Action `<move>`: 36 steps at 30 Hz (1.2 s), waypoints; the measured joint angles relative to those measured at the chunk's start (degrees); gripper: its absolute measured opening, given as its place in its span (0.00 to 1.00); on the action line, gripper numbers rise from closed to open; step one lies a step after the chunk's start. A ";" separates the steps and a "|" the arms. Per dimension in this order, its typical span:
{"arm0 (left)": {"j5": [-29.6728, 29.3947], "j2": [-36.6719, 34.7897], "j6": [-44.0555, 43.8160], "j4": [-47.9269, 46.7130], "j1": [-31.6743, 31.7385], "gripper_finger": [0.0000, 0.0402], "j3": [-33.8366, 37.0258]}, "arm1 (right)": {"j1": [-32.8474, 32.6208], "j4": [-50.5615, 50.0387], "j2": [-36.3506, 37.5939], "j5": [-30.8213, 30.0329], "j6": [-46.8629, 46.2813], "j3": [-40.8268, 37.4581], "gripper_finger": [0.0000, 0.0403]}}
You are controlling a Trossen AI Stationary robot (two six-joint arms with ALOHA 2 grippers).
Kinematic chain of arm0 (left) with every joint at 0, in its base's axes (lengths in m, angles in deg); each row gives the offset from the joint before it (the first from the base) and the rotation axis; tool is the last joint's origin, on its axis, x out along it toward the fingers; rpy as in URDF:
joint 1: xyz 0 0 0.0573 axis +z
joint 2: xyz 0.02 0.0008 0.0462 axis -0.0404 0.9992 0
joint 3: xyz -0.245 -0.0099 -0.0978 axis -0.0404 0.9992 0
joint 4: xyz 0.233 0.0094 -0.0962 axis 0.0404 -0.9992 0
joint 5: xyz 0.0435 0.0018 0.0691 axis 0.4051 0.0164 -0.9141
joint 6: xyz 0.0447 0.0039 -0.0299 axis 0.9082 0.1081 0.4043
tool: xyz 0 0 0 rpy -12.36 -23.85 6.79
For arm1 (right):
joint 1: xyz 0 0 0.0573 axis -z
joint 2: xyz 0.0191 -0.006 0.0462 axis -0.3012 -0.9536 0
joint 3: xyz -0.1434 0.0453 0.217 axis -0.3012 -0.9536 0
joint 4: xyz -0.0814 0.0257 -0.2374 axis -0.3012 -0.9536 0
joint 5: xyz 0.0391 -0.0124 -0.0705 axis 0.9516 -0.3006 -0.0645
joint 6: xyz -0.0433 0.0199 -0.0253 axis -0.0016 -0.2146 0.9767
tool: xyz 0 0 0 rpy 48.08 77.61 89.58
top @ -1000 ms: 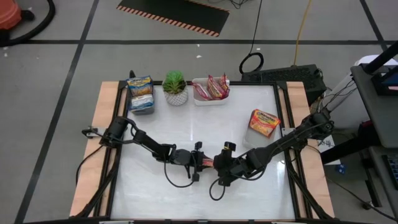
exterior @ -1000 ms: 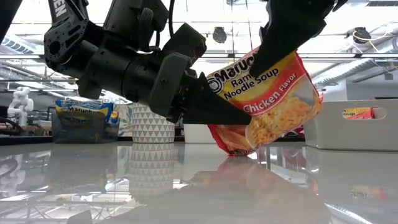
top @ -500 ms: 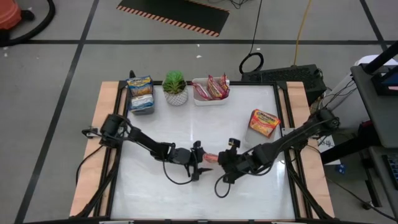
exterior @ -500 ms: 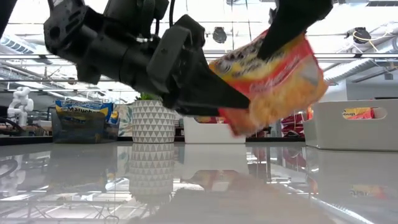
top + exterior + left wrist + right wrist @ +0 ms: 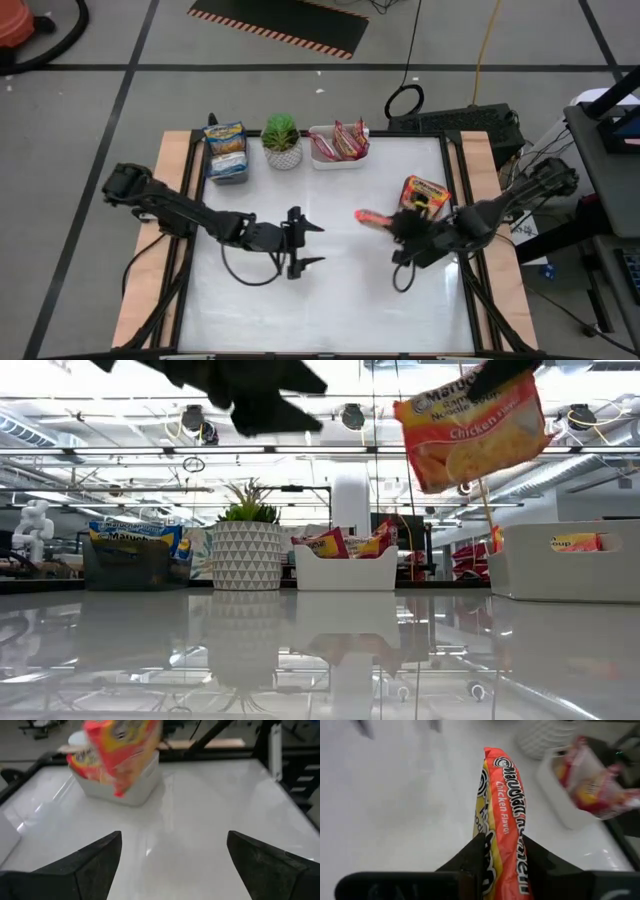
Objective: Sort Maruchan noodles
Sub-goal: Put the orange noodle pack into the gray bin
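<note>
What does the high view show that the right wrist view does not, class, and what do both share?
Only the high view shows the whole table, the left claw open and empty, the grey tray of packets and the tray at the right edge. Only the right wrist view shows the "Chicken Flavor" print on the held packet. Both show the right claw shut on that packet, the potted plant and the white tray of red packets.

My right gripper (image 5: 502,857) hiding the held packet's (image 5: 504,815) lower end, my own fingers cut off at the frame edge, white tray's (image 5: 560,802) packets blurred, labels unreadable.
</note>
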 joint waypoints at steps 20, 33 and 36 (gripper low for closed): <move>-4.14 -6.09 -1.94 2.31 -1.09 0.91 5.50 | 0.02 -1.42 30.80 -7.29 -5.81 -23.55 0.17; -5.57 -6.17 -2.97 2.54 -0.92 0.91 6.80 | 0.02 -14.68 32.87 -5.43 -17.73 -26.26 0.18; -5.57 -6.17 -2.97 2.63 -0.92 0.91 6.80 | 0.02 -13.09 32.25 -5.39 -18.76 -28.41 0.18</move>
